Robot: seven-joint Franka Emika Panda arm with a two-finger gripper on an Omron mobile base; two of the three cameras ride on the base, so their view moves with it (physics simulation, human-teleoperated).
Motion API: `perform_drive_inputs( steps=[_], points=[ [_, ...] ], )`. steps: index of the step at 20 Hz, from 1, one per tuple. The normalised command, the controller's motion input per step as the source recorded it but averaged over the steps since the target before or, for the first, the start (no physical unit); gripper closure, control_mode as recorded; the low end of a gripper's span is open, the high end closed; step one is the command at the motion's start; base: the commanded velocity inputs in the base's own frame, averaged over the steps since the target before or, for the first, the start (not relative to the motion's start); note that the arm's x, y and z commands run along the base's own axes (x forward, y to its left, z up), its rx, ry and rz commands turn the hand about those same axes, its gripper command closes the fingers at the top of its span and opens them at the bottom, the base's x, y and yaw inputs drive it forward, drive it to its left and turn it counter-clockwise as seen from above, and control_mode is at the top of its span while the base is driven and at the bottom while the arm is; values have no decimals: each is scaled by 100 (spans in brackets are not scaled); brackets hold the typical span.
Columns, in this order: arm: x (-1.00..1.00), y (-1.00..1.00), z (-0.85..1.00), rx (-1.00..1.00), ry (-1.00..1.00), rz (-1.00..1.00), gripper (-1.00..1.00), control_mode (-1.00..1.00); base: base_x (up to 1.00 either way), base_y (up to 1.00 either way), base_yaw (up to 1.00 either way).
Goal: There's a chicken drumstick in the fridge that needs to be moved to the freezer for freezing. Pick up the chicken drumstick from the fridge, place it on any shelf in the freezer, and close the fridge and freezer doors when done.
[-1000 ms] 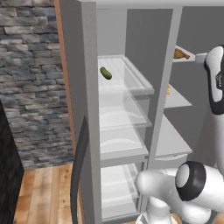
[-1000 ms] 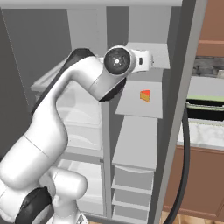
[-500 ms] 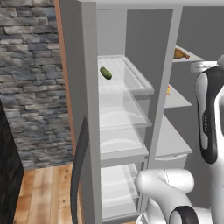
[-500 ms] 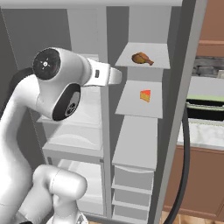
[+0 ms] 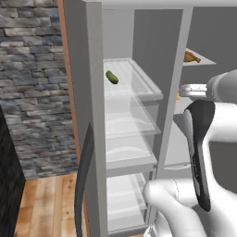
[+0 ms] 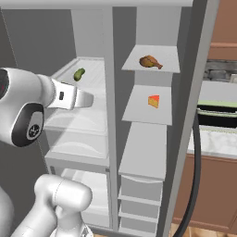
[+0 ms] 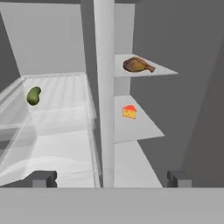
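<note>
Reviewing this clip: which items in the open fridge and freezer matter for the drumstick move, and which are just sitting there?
Job items:
- brown roasted chicken drumstick on the top right-hand shelf
- white shelves of the left-hand compartment
- robot's two-finger gripper, open, holding nothing

Lying about:
- green oval pickle on the top left shelf
- orange cheese wedge on the shelf below the drumstick

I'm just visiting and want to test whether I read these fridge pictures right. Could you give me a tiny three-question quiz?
1. True or false: the chicken drumstick lies on the top shelf of the right compartment.
2. What sits on the shelf directly below it? A) cheese wedge B) an egg C) a bottle
3. Fill in: the green pickle lies in the ____ compartment.

Key: 1 true; 2 A; 3 left. The gripper is open, holding nothing.
</note>
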Motion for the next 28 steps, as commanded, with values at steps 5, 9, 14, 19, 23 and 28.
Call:
perform_drive_inputs(
  steps=[5, 9, 14, 19, 23, 28],
  points=[
    [-11, 33, 0, -1, 0, 0, -100, -100, 0, 0, 0],
    [-2, 21, -2, 1, 4, 0, -100, -100, 0, 0, 0],
    [-29, 19, -6, 6, 1, 0, -100, -100, 0, 0, 0],
    [-51, 5, 0, 7, 0, 2, -100, -100, 0, 0, 0],
    [-31, 1, -2, 1, 0, 9, -100, -100, 0, 0, 0],
    [-12, 4, -3, 0, 0, 5, -100, 100, -9, 2, 5]
  ],
)
